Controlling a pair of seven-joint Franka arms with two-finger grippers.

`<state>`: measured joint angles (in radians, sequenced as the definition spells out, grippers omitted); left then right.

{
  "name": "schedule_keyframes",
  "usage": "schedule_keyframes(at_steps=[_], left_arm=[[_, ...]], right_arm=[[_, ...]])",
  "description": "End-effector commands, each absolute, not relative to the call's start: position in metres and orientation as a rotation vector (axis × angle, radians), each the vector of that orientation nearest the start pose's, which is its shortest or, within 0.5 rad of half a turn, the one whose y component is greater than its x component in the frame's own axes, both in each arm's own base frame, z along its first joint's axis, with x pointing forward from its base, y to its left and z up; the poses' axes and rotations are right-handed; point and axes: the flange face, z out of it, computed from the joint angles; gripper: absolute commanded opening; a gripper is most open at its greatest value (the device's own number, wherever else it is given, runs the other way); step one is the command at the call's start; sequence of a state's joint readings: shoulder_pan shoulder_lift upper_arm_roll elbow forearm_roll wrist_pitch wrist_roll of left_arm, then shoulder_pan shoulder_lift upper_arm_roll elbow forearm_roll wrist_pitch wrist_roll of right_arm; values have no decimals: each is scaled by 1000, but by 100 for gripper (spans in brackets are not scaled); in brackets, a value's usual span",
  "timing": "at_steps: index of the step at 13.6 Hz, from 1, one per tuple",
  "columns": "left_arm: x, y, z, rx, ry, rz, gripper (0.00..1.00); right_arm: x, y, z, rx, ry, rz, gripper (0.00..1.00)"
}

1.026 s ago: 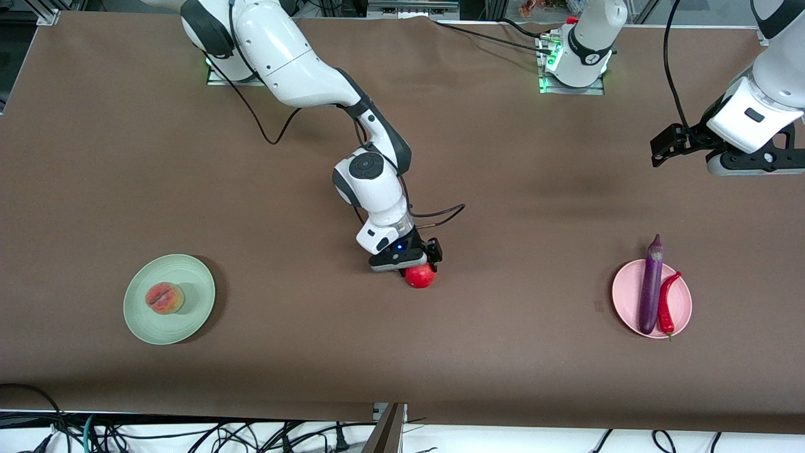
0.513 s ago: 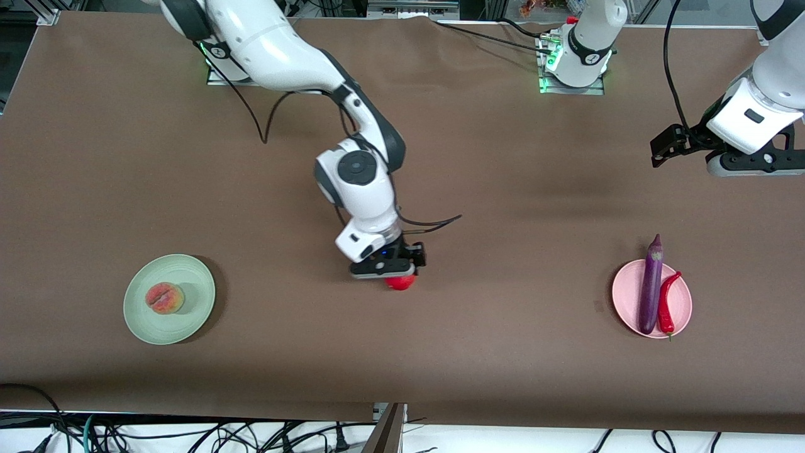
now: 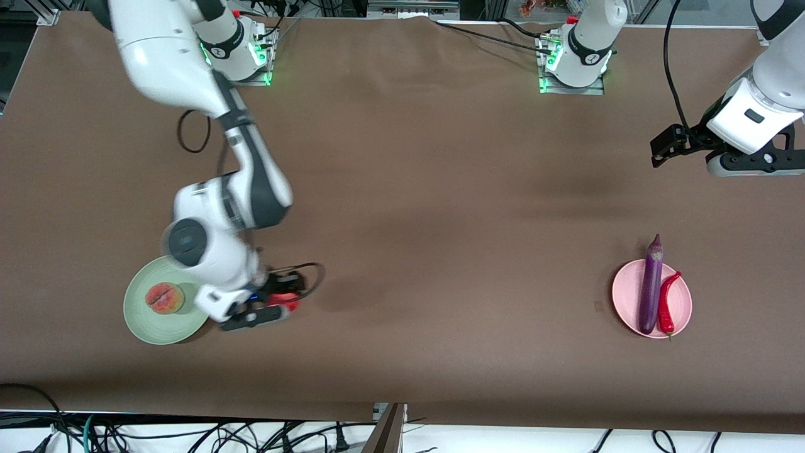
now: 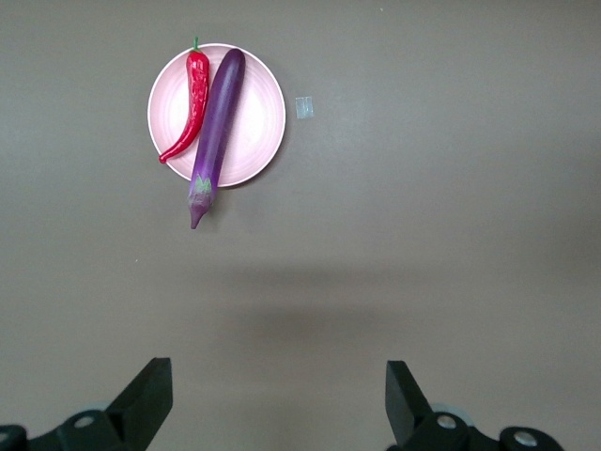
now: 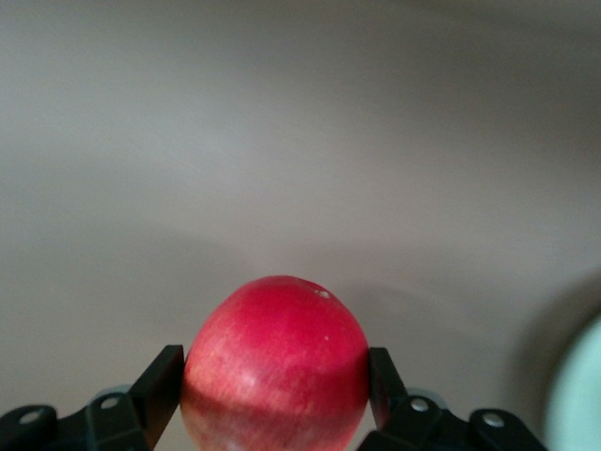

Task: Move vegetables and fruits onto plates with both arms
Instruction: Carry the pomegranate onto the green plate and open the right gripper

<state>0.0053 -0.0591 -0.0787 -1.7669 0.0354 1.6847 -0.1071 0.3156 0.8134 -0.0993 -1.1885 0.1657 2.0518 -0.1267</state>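
A: Item one, the right gripper (image 5: 272,395). How do we log its jaws?

B: We log them as pinched on the apple (image 5: 274,362), one finger against each side of the red fruit. In the front view the right gripper (image 3: 267,307) hangs above the brown table (image 3: 402,189), just beside the pale green plate (image 3: 146,319), on that plate's side toward the left arm's end of the table. Only a sliver of the apple (image 3: 288,301) shows there, under the wrist.

A: Item two, that green plate?

B: We count one peach (image 3: 165,297) on it, crease up. The right arm's wrist overlaps the plate's rim in the front view. A pale sliver of the plate (image 5: 577,395) also shows at the edge of the right wrist view.

A: Item three, the left gripper (image 4: 277,399)?

B: Jaws spread wide, nothing between them. The left gripper (image 3: 668,143) waits in the air over the table at the left arm's end, well apart from the green plate.

A: Item four, the rest?

B: One pink plate (image 3: 682,307), well apart from the green plate toward the left arm's end. The eggplant (image 3: 651,286) lies across it, its stem end past the rim. The chili pepper (image 3: 667,302) lies alongside. From the left wrist we confirm pink plate (image 4: 261,111), eggplant (image 4: 215,132) and chili pepper (image 4: 192,99).
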Motion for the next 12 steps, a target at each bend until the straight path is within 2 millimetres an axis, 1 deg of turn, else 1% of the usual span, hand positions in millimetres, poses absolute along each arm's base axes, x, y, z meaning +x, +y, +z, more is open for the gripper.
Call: schedule_keyframes(at_steps=[1, 2, 3, 4, 5, 7, 8, 11, 12], left_arm=[[540, -38, 578, -3111, -37, 34, 100], [540, -38, 578, -3111, -39, 34, 100], [540, -38, 578, -3111, -39, 34, 100], [540, -38, 578, -3111, -39, 34, 100], [540, -38, 578, -3111, -37, 34, 100], [540, -38, 578, -3111, -36, 34, 100], [540, -38, 578, -3111, -36, 34, 100], [540, -38, 578, -3111, -39, 34, 100], [540, -38, 578, -3111, -39, 34, 100]], right_arm=[[740, 105, 304, -2953, -668, 15, 47], [740, 79, 297, -2928, -743, 26, 47], [740, 56, 289, -2917, -776, 37, 47], [739, 32, 282, -2917, -771, 48, 47], [739, 18, 279, -2921, -774, 57, 47], [736, 5, 270, -2923, -779, 73, 47], [736, -3, 262, -2927, -763, 86, 48], [738, -4, 246, -2941, -745, 60, 53], [739, -3, 240, -2945, -742, 54, 65]])
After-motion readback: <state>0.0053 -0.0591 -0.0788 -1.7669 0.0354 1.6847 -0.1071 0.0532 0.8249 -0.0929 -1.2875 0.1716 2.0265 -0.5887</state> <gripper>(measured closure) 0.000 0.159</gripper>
